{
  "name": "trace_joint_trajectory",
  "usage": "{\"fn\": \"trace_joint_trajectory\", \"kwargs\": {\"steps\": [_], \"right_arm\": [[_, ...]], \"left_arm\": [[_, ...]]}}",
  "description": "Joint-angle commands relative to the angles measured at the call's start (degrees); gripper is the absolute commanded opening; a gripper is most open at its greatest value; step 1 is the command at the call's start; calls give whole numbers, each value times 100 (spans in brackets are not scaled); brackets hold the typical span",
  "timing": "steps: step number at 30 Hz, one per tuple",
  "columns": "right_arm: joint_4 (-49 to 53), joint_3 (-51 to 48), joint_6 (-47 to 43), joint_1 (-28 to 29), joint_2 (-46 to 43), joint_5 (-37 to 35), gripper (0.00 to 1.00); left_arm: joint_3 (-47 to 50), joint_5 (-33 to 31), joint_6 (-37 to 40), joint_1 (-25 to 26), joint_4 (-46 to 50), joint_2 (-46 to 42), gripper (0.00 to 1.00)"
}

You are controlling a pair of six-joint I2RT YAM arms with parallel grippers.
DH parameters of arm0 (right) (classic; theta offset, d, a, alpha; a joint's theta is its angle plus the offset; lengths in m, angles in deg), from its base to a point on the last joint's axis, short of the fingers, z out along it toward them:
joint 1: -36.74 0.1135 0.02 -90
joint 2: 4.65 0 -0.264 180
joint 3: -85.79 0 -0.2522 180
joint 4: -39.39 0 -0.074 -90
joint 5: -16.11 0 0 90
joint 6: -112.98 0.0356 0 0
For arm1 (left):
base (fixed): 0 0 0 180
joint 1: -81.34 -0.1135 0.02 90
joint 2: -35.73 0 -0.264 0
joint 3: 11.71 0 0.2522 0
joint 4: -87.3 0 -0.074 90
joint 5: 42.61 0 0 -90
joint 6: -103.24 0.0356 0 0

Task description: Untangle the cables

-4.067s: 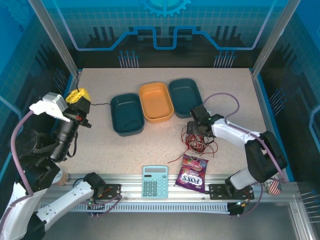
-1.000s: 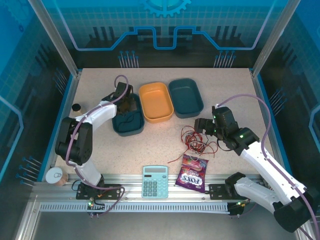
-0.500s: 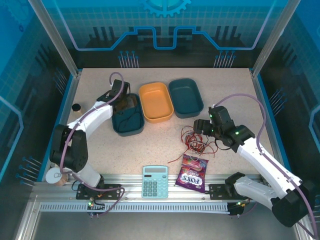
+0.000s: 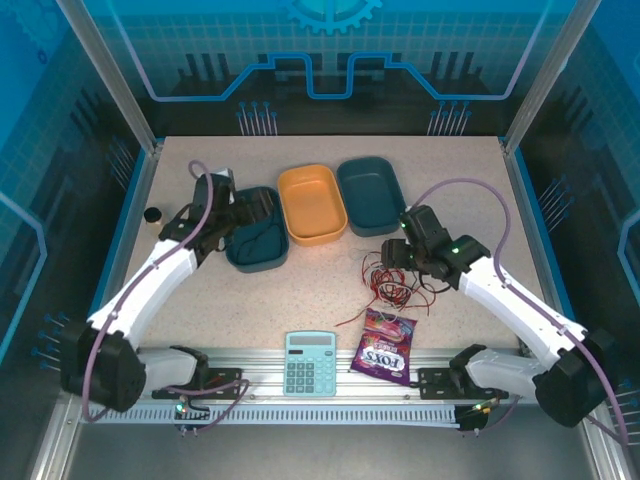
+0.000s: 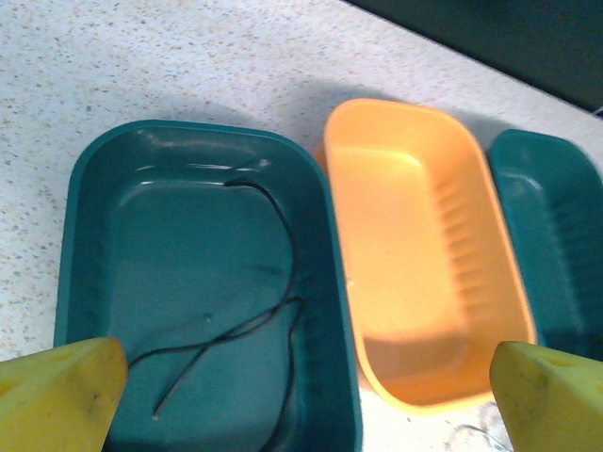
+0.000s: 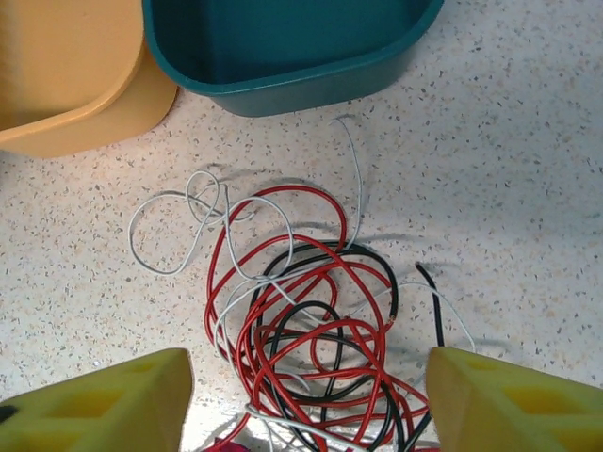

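cables, 3 colours, thin, looped.
- main tangle (image 4: 396, 285) (image 6: 301, 325): on table (image 4: 300, 300), just in front of right teal tray (image 4: 372, 195) (image 6: 283, 66), nr candy bag (image 4: 384, 347). red wire (image 6: 215, 282) and black wire (image 6: 391, 282) coiled through each other. white wire (image 6: 141, 254) loops out to one side, twd orange tray (image 4: 312, 204) (image 6: 66, 85).
- separate black cable (image 5: 294, 264): lies loose inside left teal tray (image 4: 255, 262) (image 5: 80, 235), apart from the tangle.
- left gripper (image 4: 248, 210) (image 5: 301, 395): over left teal tray, fingers (image 5: 57, 395) spread wide, nothing btwn them.
- right gripper (image 4: 396, 255) (image 6: 301, 405): well above tangle, fingers (image 6: 513, 400) apart, wire loops lying below them, no clamp seen.
- misc: calculator (image 4: 310, 362) at near edge, left of candy bag.
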Motion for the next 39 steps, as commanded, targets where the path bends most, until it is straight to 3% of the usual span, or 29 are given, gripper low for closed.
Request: {"fn": "trace_joint_trajectory", "kwargs": {"steps": [1,5,9,17,19,24,34,39], "right_arm": [[883,312,153,88,138,-298,57],[1565,303,408,21,28,-461,51],[1773,61,502,-308,-283,-158,46],[656,-904,445,-1098,-669,1158,37],[490,-1001,446,-1187,-591,1240,33],[180,-1192,515,-1414,-419,1228,32],[-719,-1554,594,-1721,89,1880,31],[-821,-1598,603,-1719,267,1937,23]], "left_arm": [[451,509,-283,-24,-348,-535,99],[970,749,-425,-20,-507,-1172,99],[1272,777,-509,-16,-507,-1578,99],[1410,897,-580,-15,-705,-1687,99],[1414,917,-598,-9,-736,-1670,99],[1430,945,-641,-7,-736,-1640,99],[1396,817,-651,2,-683,-1621,99],[1404,803,-653,2,-649,-1592,99]]}}
